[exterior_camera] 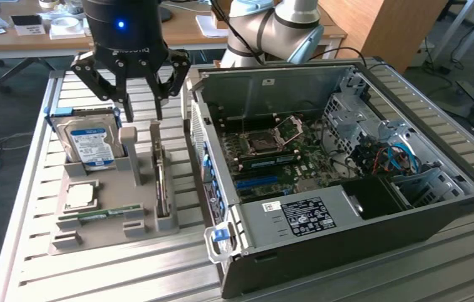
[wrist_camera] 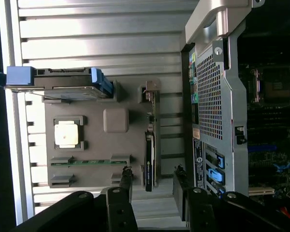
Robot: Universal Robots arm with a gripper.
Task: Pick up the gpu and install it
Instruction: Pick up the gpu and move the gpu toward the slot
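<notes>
Exterior view: gripper (exterior_camera: 141, 110) hangs part open, empty, over the tray's (exterior_camera: 111, 182) far end, gpu (exterior_camera: 163, 189) standing on edge in its slot just beside the case (exterior_camera: 321, 264), on the exterior view's left, top edge presumably exposed for gripping.

The gpu (wrist_camera: 150, 154) stands hemmed between case wall (wrist_camera: 210, 96) and grey post (wrist_camera: 116, 120).

Bright light w/ strong glare on table (wrist_camera: 106, 48) slats in wrist view; case (exterior_camera: 271, 88) interior dim.
</notes>
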